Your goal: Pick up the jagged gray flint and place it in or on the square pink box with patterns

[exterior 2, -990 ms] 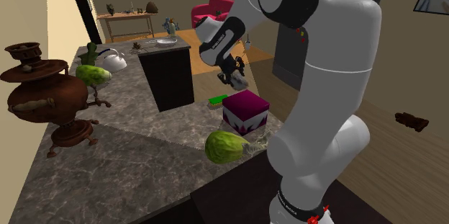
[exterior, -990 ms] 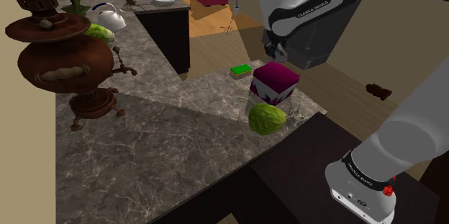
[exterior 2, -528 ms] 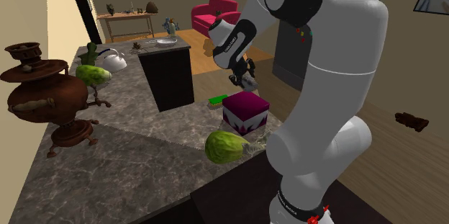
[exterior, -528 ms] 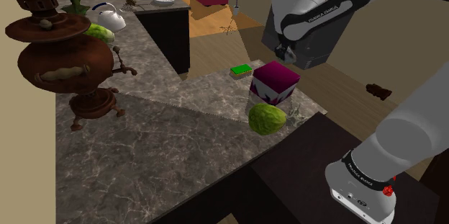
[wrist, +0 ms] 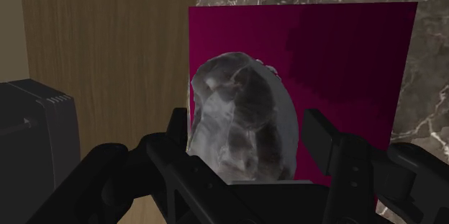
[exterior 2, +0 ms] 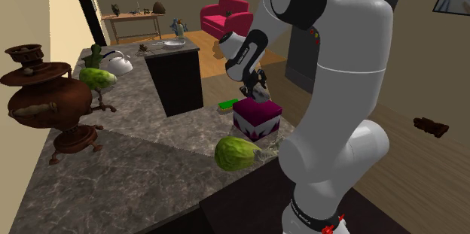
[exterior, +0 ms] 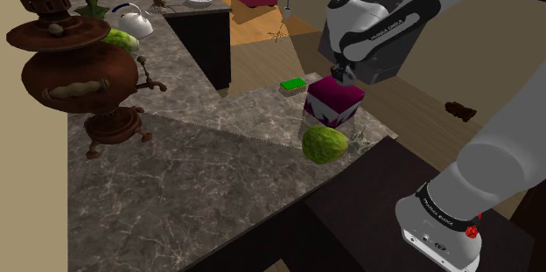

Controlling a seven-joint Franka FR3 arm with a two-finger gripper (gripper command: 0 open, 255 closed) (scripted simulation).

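Note:
The jagged gray flint (wrist: 241, 114) sits between my gripper's (wrist: 245, 125) two black fingers, which are shut on it. Directly under it is the square pink box (wrist: 345, 57), its magenta top facing the hand. In the shoulder view the gripper (exterior: 337, 76) hangs just over the far edge of the box (exterior: 335, 100), which stands near the marble counter's edge. The second exterior view shows the flint (exterior 2: 261, 89) as a pale lump in the gripper (exterior 2: 258, 92), almost touching the top of the box (exterior 2: 256, 116), whose sides are white with a pink pattern.
A green round fruit (exterior: 325, 143) lies against the box's near side. A green sponge (exterior: 293, 85) lies just beyond the box. A tall brown samovar (exterior: 79, 69) stands at the shoulder view's left, with a white kettle (exterior: 131, 21) behind it. The counter edge drops to wooden floor beside the box.
The gripper, holding the flint, has come down and moved over the pink box. It was higher and farther back a second ago.

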